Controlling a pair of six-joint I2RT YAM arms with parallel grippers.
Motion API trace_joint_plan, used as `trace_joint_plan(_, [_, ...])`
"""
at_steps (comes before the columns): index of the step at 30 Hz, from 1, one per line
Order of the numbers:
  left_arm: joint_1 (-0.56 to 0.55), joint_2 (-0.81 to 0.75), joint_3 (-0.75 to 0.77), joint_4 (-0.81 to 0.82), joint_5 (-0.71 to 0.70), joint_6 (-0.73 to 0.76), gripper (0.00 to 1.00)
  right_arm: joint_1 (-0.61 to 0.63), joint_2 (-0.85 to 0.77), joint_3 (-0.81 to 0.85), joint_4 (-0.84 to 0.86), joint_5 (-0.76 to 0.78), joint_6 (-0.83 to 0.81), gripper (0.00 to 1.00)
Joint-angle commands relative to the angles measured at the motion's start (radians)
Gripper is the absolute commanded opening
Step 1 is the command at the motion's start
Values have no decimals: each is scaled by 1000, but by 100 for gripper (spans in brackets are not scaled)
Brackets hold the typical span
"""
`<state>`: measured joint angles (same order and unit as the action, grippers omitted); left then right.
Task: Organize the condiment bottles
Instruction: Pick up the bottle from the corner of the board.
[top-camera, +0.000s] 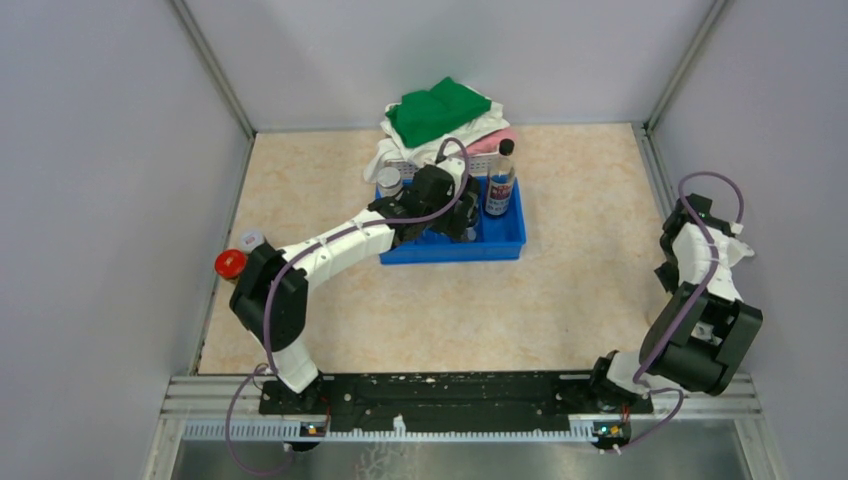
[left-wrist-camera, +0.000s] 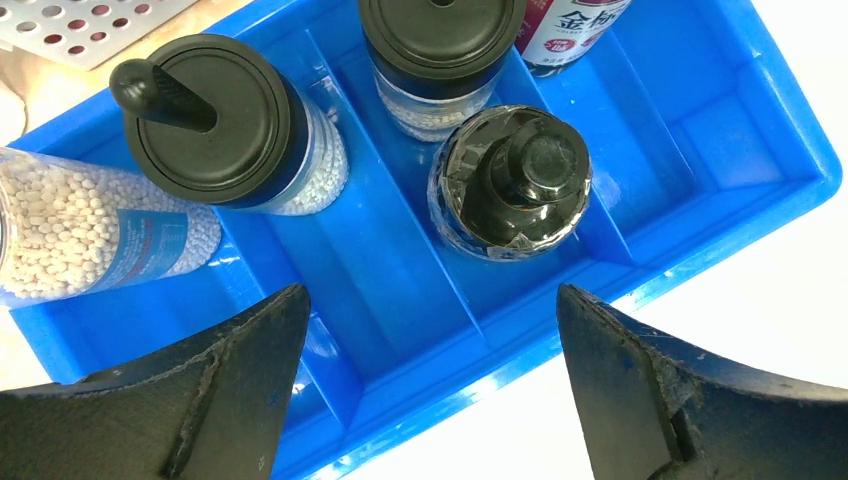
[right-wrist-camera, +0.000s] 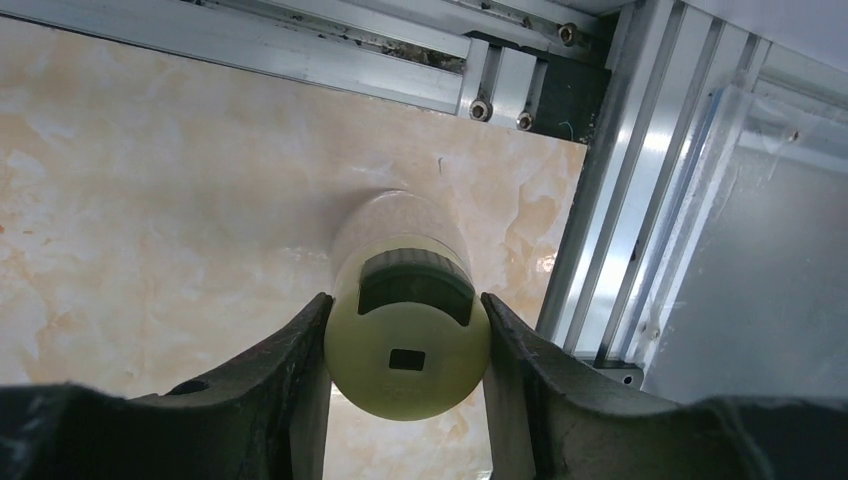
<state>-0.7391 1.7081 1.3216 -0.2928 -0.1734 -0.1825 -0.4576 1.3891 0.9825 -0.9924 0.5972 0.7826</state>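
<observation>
Several condiment bottles stand in the blue tray (left-wrist-camera: 700, 130). In the left wrist view these are two black-capped jars of white pellets (left-wrist-camera: 215, 120) (left-wrist-camera: 440, 45), a dark bottle with a round stopper (left-wrist-camera: 512, 180), a clear bottle of white beads (left-wrist-camera: 90, 230) and the tall labelled bottle (top-camera: 500, 180). My left gripper (left-wrist-camera: 432, 300) is open and empty above the tray's near rim. My right gripper (right-wrist-camera: 405, 300) is shut on the cream cap of a pale bottle (right-wrist-camera: 405, 350) at the table's right edge (top-camera: 738, 252). A red-capped jar (top-camera: 230, 263) and a clear-capped one (top-camera: 250, 238) stand at the left wall.
A white basket of green, white and pink cloths (top-camera: 440, 125) sits right behind the tray. An aluminium rail (right-wrist-camera: 610, 200) runs close beside my right gripper. Grey walls close in the table on the left, back and right.
</observation>
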Motion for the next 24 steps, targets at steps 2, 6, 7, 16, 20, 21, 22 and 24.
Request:
trace_joint_plan(2, [4,-64,-4,11,-37,7,99,4,3,-15,100,-145,-60,0])
trace_joint_plan(6, [4,-99,3,-1,-54,3,99,121,22,7,143,-162,-85,0])
trace_joint_plan(7, [4,-106,6,-7,-59,3,99,165,34,22,149,-153,-84,0])
trace_joint_plan(16, [7,-200,-30,-49,-104,-2,99,521,183,204,163,-56,-53,0])
trace_joint_plan(20, [20,-235,-61,-49,-105,6,99,609,203,279,191,-38,-84,0])
trace_joint_plan(21, [25,-243,-64,-51,-102,9,99,617,204,298,197,-31,-96,0])
trace_joint_plan(22, [32,-249,-67,-52,-96,12,99,632,203,312,206,-25,-109,0])
trace_joint_plan(24, [54,-259,-77,-53,-70,14,99,650,199,327,249,-33,-161,0])
